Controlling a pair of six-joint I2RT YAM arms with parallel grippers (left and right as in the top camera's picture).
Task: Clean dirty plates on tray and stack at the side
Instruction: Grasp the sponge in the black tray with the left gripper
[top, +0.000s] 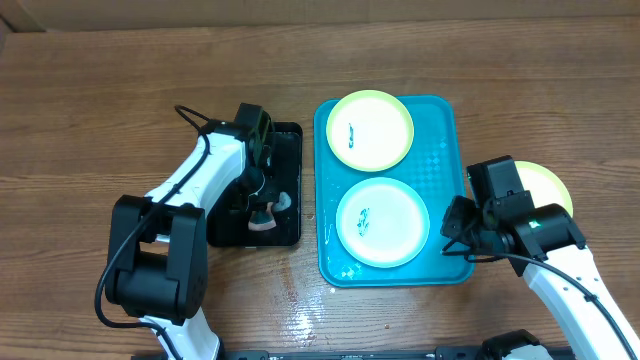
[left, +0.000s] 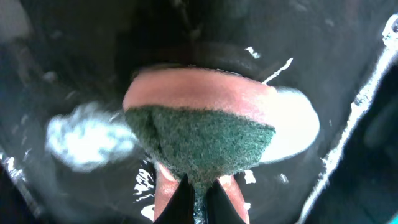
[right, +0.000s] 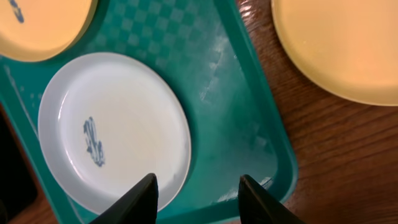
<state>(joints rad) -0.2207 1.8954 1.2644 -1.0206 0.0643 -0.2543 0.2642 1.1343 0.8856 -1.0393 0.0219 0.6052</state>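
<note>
At the left gripper (left: 198, 208): clamps fully closed, fingertips (left: 180, 209) all but meeting, on the pinched edge of a pink foam sponge (left: 202, 140) with a dark green scouring face. Holds it low over the wet floor of a small black rectangular tray (top: 296, 135), beside a blob of white foam (left: 87, 137).

At the right gripper (right: 199, 198): stands part-open and grips nothing. Hovers above the near right corner of the large turquoise plastic tray (right: 249, 124), just beside a round pale-blue-white plate (right: 118, 124).

Outward from there: counts three round plates in all. Finds two on the turquoise tray: the pale plate, carrying a small blue-teal smear (right: 93, 142), and a yellow-green-rimmed plate (top: 370, 130) at the far end, also marked with a smear. Finds the third, a second yellow-green plate (top: 550, 185), off the tray on the brown wooden table (top: 100, 100) at the right, partly under the right arm, with no smear on the part showing. Counts one sponge, two trays and two arms.

Puts the task at roughly a third through: probably one plate cleaned and set aside, with nothing stacked on it yet. Leaves two smeared plates to wipe and carry over. Reads the step in hand as wetting the sponge for the next wipe.
</note>
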